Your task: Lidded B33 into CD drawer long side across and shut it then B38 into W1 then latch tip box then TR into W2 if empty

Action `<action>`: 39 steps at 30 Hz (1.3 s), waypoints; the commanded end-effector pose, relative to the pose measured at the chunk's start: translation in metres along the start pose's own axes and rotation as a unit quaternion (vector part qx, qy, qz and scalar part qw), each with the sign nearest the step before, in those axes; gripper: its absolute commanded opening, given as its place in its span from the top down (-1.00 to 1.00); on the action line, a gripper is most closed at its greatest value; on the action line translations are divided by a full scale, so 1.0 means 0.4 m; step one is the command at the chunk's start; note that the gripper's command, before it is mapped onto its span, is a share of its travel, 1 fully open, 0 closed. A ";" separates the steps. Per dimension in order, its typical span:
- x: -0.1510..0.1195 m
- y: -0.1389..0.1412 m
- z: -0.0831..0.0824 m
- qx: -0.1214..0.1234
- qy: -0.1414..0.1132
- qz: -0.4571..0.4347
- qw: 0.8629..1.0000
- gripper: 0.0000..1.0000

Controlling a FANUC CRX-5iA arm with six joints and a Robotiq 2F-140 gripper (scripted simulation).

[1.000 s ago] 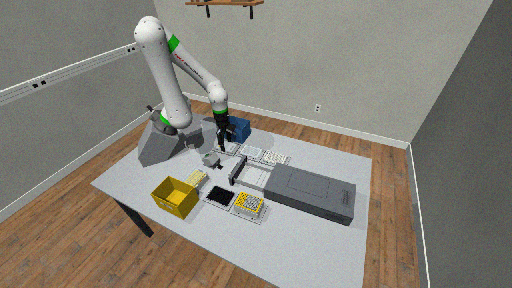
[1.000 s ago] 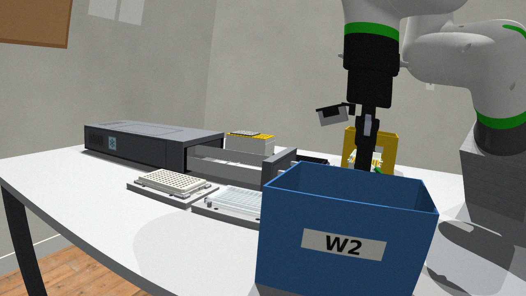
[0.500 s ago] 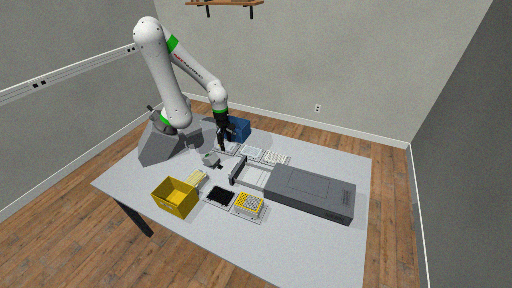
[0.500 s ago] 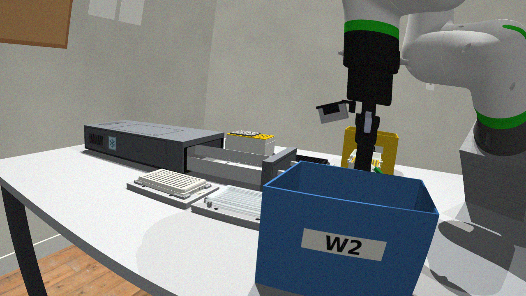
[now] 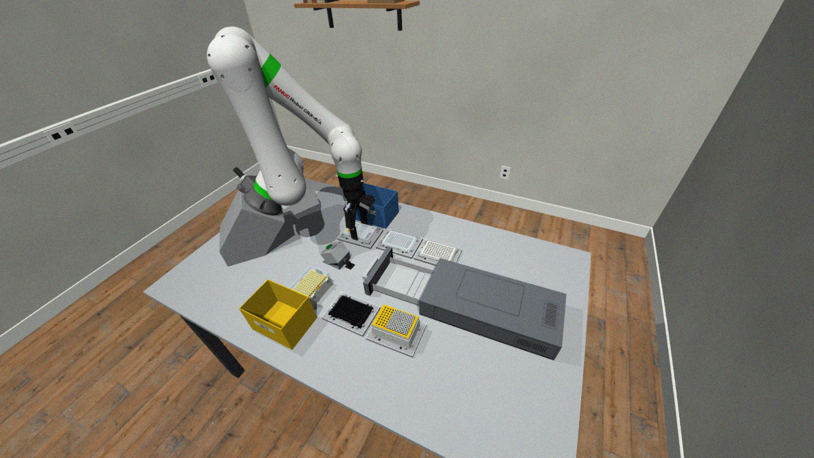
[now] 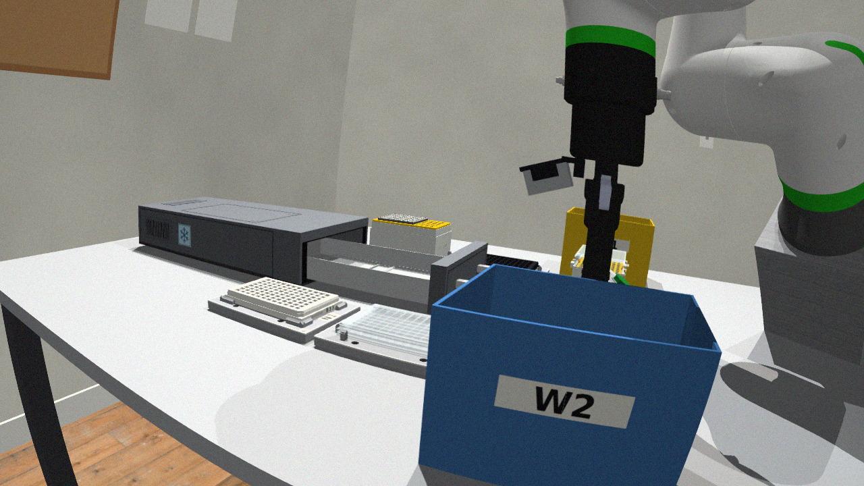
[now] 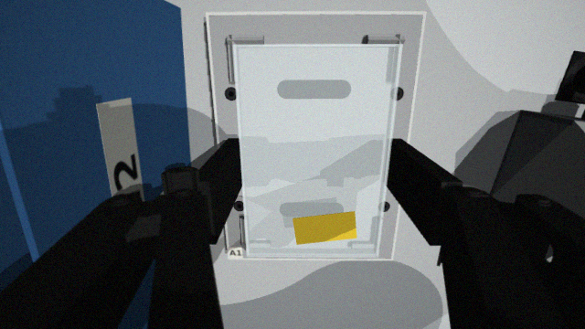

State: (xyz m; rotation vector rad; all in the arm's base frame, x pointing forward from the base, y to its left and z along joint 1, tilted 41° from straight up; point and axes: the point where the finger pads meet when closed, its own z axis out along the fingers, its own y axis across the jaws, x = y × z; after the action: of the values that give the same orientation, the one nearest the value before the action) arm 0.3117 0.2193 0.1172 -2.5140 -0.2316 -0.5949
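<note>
My gripper (image 7: pixel 313 160) is shut on a clear plate lid (image 7: pixel 315 146) with a yellow tag, gripping its long sides at the nest marked A1 (image 7: pixel 235 252). In the top view the gripper (image 5: pixel 353 233) stands upright over that nest, next to the blue bin W2 (image 5: pixel 379 205). In the exterior view the fingertips are hidden behind W2 (image 6: pixel 568 374). The white plate B33 (image 5: pixel 437 250) (image 6: pixel 282 296) sits without a lid on nest N1. The black plate B38 (image 5: pixel 350 310) sits on its nest by the yellow bin W1 (image 5: pixel 277 312). The cooler's drawer (image 5: pixel 398 278) is pulled open.
A clear plate (image 5: pixel 398 240) sits between the lid's nest and the white plate. The cooler (image 5: pixel 492 305) stands to the right. The tip box (image 5: pixel 311 283), the tip rack with a yellow top (image 5: pixel 395 326) and the DONE key block (image 5: pixel 336 254) stand nearby.
</note>
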 end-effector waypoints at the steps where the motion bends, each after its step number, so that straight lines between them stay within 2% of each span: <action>1: 0.001 0.000 -0.008 0.000 0.000 0.000 1.000 0.80; 39: 0.001 0.000 -0.115 0.000 0.001 0.000 1.000 0.80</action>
State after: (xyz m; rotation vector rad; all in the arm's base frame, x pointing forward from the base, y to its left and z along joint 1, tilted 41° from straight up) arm 0.2954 0.1951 0.1506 -2.5142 -0.2316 -0.5945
